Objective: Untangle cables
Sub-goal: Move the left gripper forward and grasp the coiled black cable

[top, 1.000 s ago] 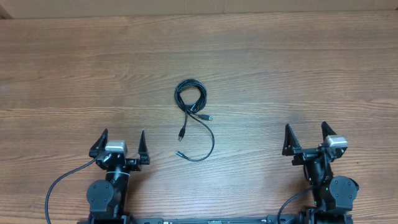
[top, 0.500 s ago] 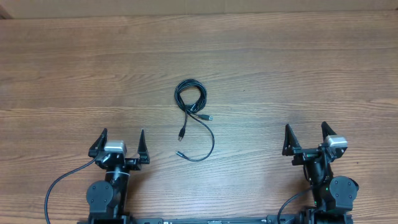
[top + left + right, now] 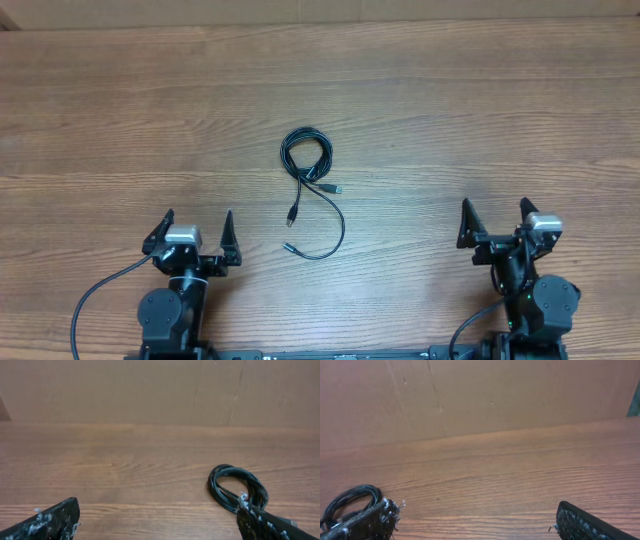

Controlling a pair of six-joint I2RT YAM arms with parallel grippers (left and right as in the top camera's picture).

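Observation:
The cables (image 3: 307,160) lie tangled at the table's middle: a tight black coil with loose ends running toward me, small metal plugs at the ends (image 3: 336,188). The coil shows in the left wrist view (image 3: 236,487) and partly in the right wrist view (image 3: 347,500). My left gripper (image 3: 193,232) is open and empty, near the front edge, left of the cables. My right gripper (image 3: 495,223) is open and empty, near the front edge, right of the cables. Neither touches the cables.
The wooden table (image 3: 480,110) spans the whole view. A brown cardboard wall (image 3: 150,390) stands along its far edge. The arms' own thicker black wires (image 3: 95,295) trail at the front.
The right gripper has shifted very slightly to the right and toward the front edge. The cables and the left gripper have not moved.

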